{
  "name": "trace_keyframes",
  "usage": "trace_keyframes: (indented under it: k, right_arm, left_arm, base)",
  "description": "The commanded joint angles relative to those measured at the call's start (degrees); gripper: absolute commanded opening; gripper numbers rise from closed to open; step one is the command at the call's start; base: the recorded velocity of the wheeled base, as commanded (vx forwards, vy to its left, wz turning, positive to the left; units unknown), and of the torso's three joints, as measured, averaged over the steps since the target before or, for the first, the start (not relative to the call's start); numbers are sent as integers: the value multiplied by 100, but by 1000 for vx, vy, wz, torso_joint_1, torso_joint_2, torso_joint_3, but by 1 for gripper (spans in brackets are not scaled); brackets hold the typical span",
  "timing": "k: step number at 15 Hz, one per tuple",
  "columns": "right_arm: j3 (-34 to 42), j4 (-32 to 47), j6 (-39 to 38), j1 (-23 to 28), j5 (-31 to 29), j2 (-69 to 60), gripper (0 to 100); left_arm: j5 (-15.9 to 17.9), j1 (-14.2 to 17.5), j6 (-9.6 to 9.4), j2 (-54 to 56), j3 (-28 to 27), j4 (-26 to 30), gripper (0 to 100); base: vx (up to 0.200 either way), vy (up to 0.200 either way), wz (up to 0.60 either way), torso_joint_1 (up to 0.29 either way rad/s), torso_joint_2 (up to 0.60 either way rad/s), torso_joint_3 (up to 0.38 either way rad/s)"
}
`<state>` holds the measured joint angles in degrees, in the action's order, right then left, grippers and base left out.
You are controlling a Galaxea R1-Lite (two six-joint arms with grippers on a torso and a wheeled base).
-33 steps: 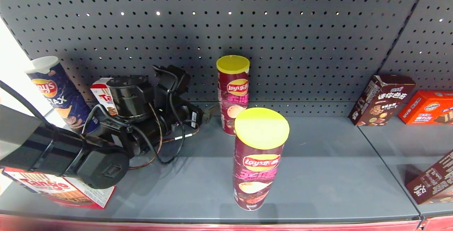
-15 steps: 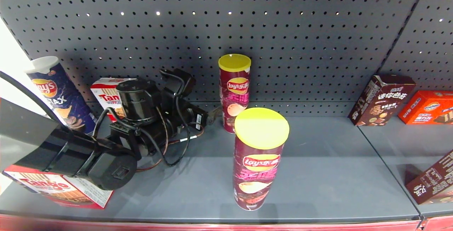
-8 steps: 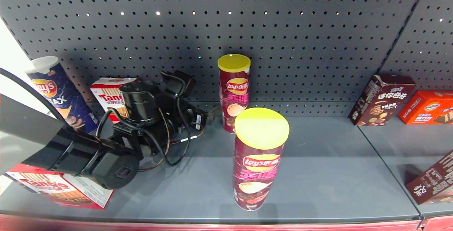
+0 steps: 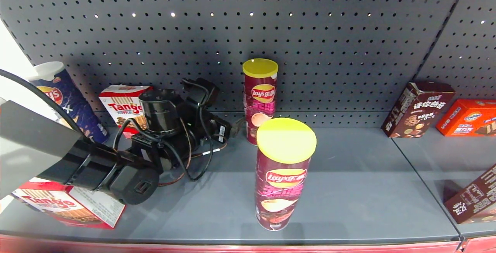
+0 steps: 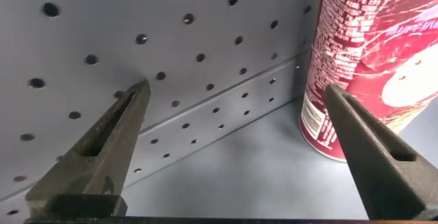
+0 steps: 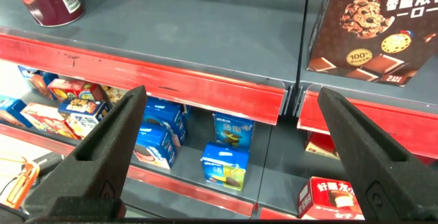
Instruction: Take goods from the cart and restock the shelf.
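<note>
Two maroon chip cans with yellow lids stand upright on the grey shelf. The rear can is close to the pegboard wall, and the front can is near the shelf's front edge. My left gripper lies low on the shelf just left of the rear can's base. In the left wrist view that gripper is open, with the rear can right beside one finger and bare wall between the fingers. My right gripper hangs open and empty below the shelf's front edge.
Left of my arm stand a blue chip can and a wafer box; another wafer box lies at the front left. A brown cookie box, an orange box and a brown box sit on the right. Lower shelves hold several packs.
My left arm has slid to the right along the shelf, and the rear can has shifted a little to the right with it. The front can has stayed put.
</note>
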<state>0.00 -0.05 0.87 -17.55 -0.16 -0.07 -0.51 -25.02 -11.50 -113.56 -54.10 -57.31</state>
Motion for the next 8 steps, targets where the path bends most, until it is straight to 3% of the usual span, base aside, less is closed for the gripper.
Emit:
trace_keyframes:
  k: [1, 8]
  right_arm:
    - [0, -4, 1, -2, -2, 7, 100]
    - [0, -4, 1, -2, -2, 7, 100]
  left_arm:
    - [-2, -56, -2, -61, -57, 0, 100]
    - [-19, -91, -2, -105, -65, -26, 100]
  base:
    - [0, 0, 0, 0, 0, 0]
    - [0, 0, 0, 0, 0, 0]
